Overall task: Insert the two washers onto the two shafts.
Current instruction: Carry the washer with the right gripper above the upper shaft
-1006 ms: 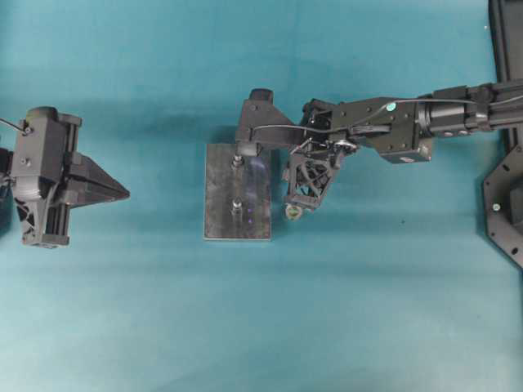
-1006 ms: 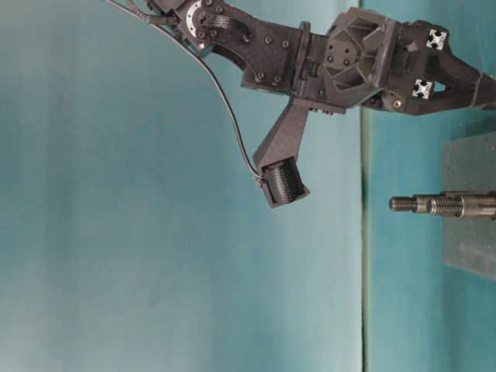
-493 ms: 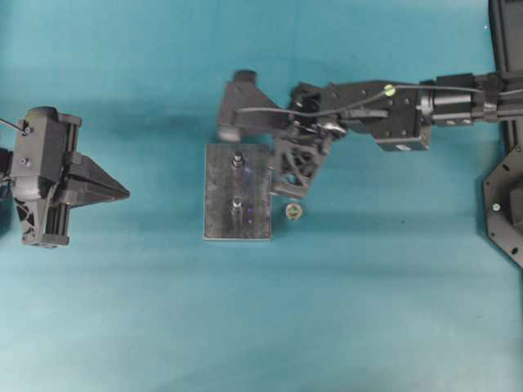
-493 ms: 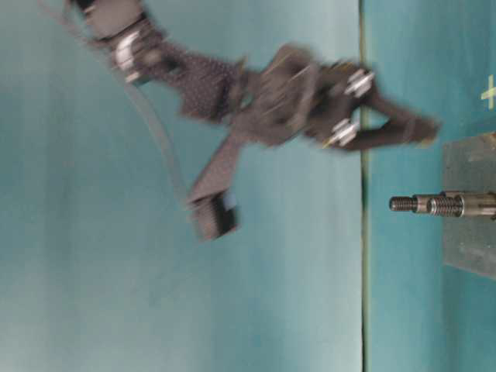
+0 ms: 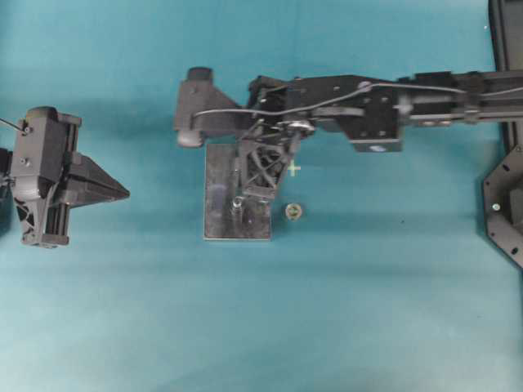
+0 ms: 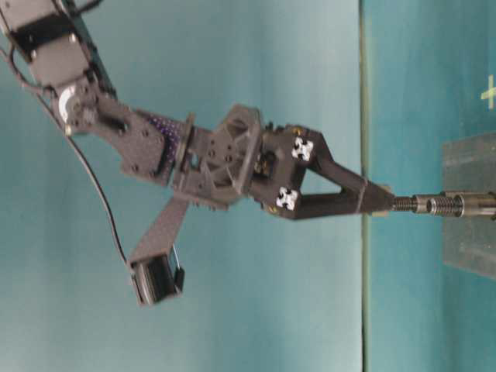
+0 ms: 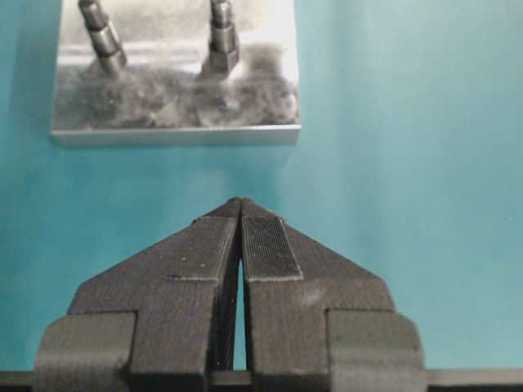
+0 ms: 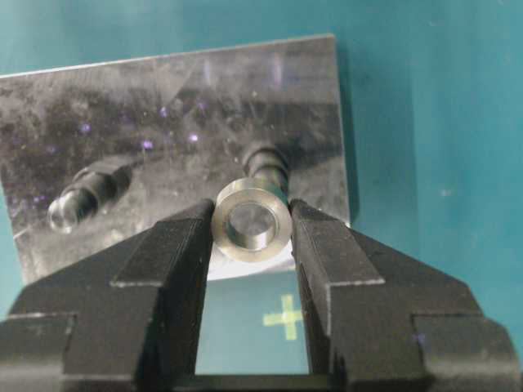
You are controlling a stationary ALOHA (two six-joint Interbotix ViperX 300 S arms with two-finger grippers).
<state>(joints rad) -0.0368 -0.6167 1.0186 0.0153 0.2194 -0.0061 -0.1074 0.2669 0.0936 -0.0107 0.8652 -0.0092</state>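
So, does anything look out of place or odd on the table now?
A small metal ring lies loose on the cloth beside the plate, while the right claw grips a washer above the plate. It may be a spare or a stray part. Nothing else stands out.

- Washer (image 8: 252, 220): smooth, dull-shining metal.
- Base plate (image 8: 163, 122): scuffed, mottled metal, partly reflective.
- Shafts (image 7: 222, 37): threaded grey metal.
- Fingers (image 8: 167, 261): matt black plastic.
- Worktop (image 5: 368, 310): matt teal.

No readable text, labels or numbers — sole sign: yellow-green cross mark (image 8: 285, 316) on teal table (image 8: 425, 98).
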